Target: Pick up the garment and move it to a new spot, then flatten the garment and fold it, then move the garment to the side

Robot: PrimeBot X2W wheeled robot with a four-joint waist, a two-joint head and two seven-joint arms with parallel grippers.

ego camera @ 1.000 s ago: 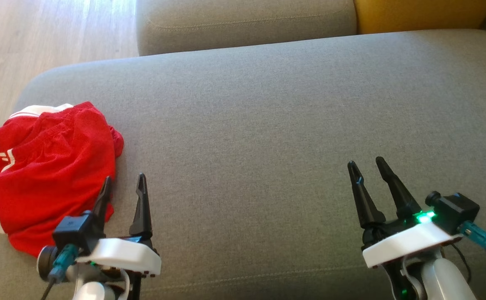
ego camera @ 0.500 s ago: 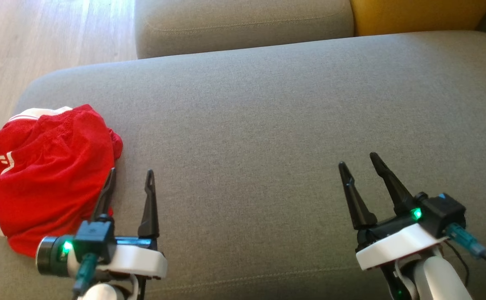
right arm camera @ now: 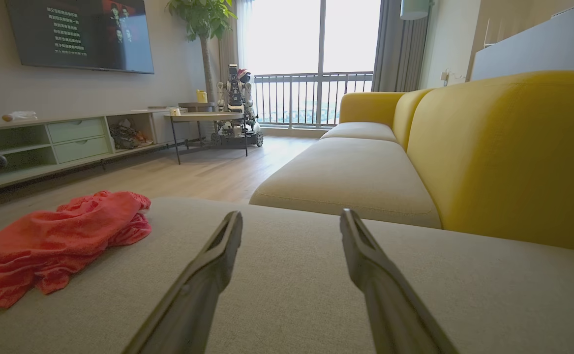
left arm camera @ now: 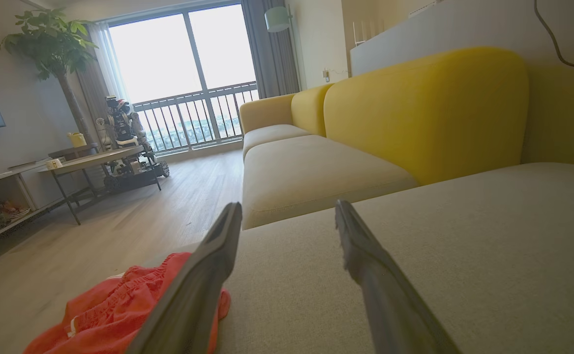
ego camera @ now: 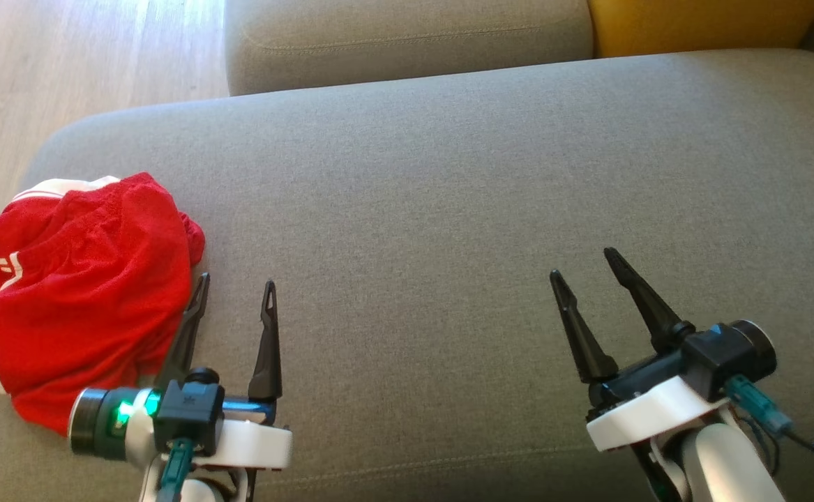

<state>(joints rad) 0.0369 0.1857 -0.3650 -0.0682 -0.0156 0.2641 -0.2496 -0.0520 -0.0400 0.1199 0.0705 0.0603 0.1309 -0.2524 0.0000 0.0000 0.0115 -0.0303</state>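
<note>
Fingers apart, empty: left gripper, right gripper | garment just beside left pair

The garment is red cloth with white trim and a few short white stripes. It lies crumpled in a loose, rumpled heap, not flattened or folded, at the left end of the grey cushion, with a white band showing along its far side.

The grey seat cushion lies bare between the left claw and the right claw, and ahead of both. A crumpled red garment crowds the left claw's outer finger. The yellow backrest bounds the far right.
</note>
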